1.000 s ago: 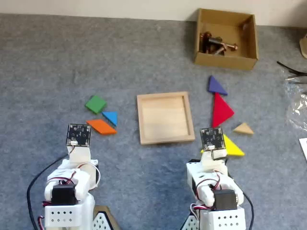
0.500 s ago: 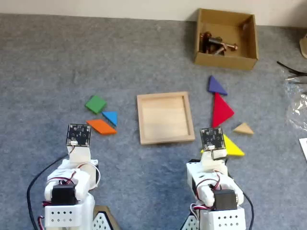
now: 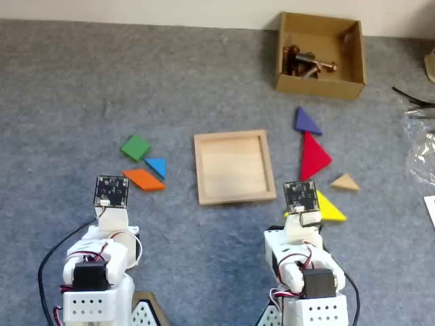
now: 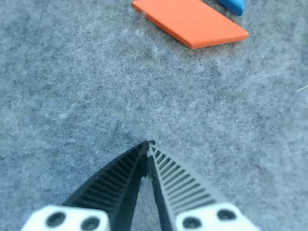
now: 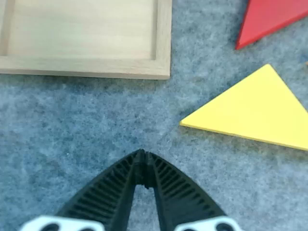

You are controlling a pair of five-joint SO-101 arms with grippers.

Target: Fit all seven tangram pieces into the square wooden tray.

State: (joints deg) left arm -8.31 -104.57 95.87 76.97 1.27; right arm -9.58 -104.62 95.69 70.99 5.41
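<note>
The square wooden tray [image 3: 233,168] lies in the middle of the grey carpet with nothing in it. Left of it are a green square [image 3: 136,147], a small blue triangle [image 3: 156,166] and an orange parallelogram [image 3: 143,179]. Right of it are a purple triangle [image 3: 306,121], a big red triangle [image 3: 314,157], a tan triangle [image 3: 345,182] and a yellow triangle [image 3: 329,208]. My left gripper [image 4: 147,144] is shut over bare carpet just short of the orange parallelogram [image 4: 191,22]. My right gripper [image 5: 143,154] is shut beside the yellow triangle [image 5: 252,112], below the tray's corner [image 5: 162,67].
A cardboard box [image 3: 319,56] with metal parts stands at the back right. Black tools and a clear plastic bag [image 3: 421,156] lie at the right edge. Both arm bases sit at the near edge.
</note>
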